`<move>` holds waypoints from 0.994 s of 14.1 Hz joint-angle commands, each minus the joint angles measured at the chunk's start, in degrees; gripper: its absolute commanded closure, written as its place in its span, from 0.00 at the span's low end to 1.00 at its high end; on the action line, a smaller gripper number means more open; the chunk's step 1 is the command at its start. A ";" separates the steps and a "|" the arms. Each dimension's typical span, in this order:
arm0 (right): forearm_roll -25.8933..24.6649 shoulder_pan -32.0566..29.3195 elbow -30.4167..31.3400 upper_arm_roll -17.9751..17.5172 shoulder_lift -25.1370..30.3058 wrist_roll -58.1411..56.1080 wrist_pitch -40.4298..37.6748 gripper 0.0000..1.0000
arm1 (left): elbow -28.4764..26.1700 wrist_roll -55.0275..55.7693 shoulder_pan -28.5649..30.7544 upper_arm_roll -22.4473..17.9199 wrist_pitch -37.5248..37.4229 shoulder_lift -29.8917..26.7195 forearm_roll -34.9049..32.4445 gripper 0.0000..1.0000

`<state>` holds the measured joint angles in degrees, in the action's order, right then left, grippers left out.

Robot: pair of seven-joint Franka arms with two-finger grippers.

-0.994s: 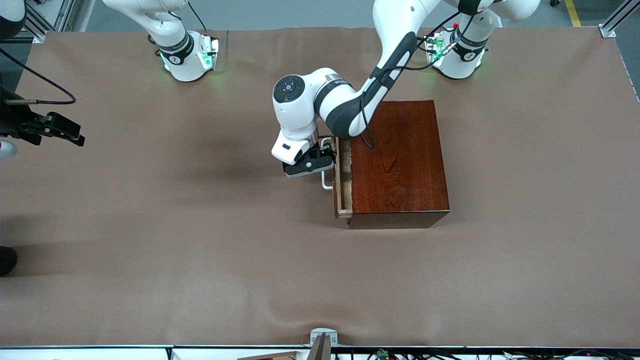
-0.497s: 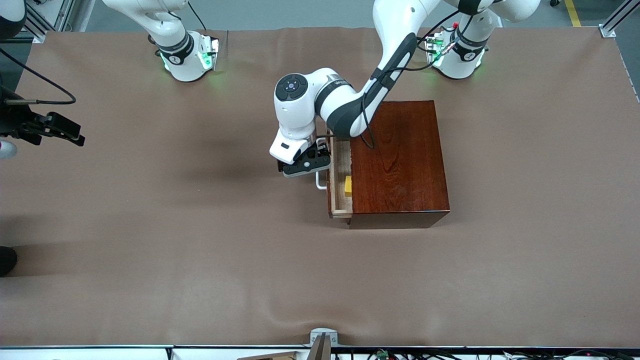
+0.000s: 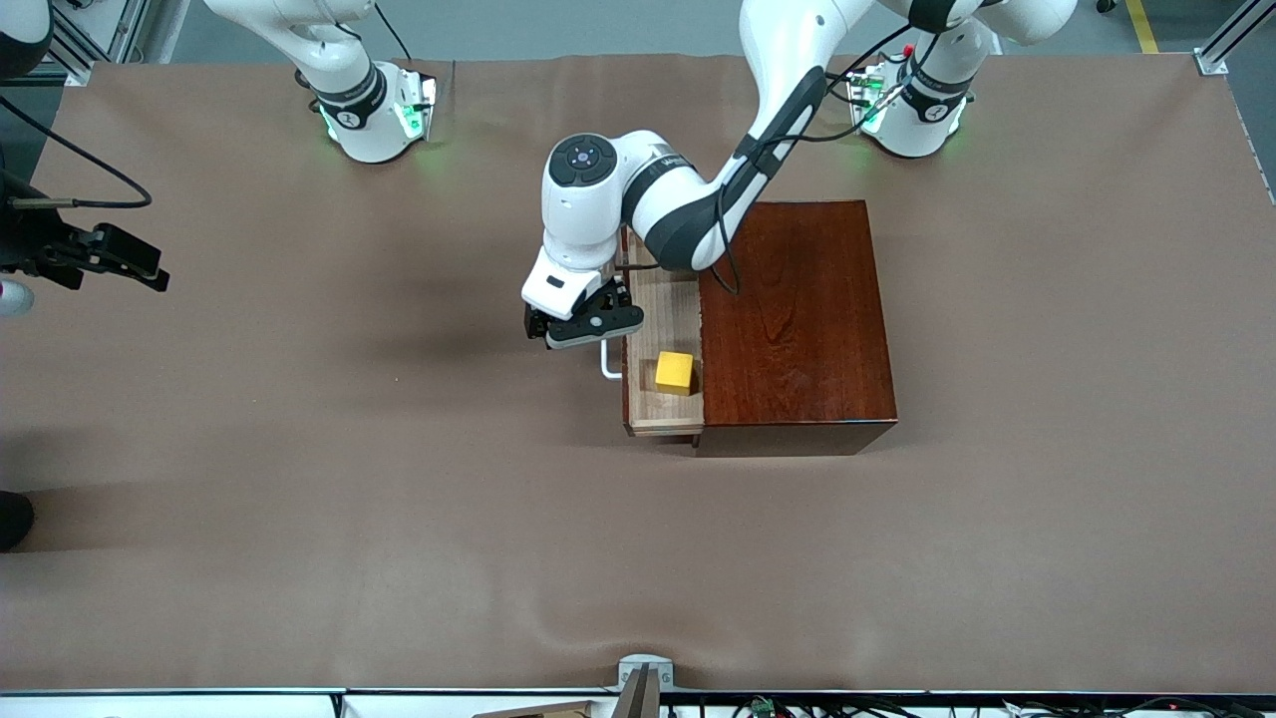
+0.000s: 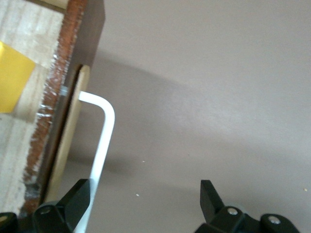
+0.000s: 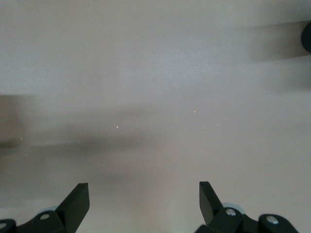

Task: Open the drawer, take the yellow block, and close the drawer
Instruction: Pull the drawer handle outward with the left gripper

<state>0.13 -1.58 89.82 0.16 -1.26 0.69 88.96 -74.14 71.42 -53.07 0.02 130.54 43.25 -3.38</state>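
The right gripper [image 3: 120,261] waits in the air over the desk's [image 3: 399,519] edge at the right arm's end, well apart from the wooden box [image 3: 797,319]; in its wrist view its two fingers [image 5: 77,201] stand wide apart with only bare desk between them, holding nothing.

The left gripper [image 3: 588,324] sits at the white U-shaped handle [image 3: 606,365] of the drawer [image 3: 658,399], on the side of the box that faces the right arm's end of the desk. In the left wrist view its fingers [image 4: 77,194] are spread wide; one finger touches or overlaps the white bar of the handle [image 4: 104,141], while the other stands clear over bare desk. The jaws are not clamped on the bar.

The drawer is pulled partly out of the dark reddish-brown box, showing its pale wood floor. The yellow block [image 3: 675,372] lies inside the drawer, close against the box's front edge and nearer to the front camera than the left gripper. The drawer's front panel and handle lie between block and gripper. Part of the block [image 4: 12,77] also shows in the left wrist view.
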 commanded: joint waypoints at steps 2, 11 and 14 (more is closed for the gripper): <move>0.66 -0.26 0.80 -0.24 0.99 0.10 -0.19 0.00 | 2.16 1.00 -0.28 0.50 3.66 1.48 0.92 0.00; 0.66 -0.26 0.80 -0.24 0.99 0.10 -0.19 0.00 | 2.16 2.68 -1.86 1.56 9.99 2.80 0.84 0.00; 0.66 -0.26 0.80 -0.24 0.99 0.10 -0.19 0.00 | 2.24 2.67 -1.86 1.47 10.44 2.54 0.84 0.00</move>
<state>0.13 -1.58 89.82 0.15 -1.26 0.69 88.95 -73.93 73.52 -54.76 1.75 140.45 44.78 -3.17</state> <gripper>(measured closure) 0.000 0.000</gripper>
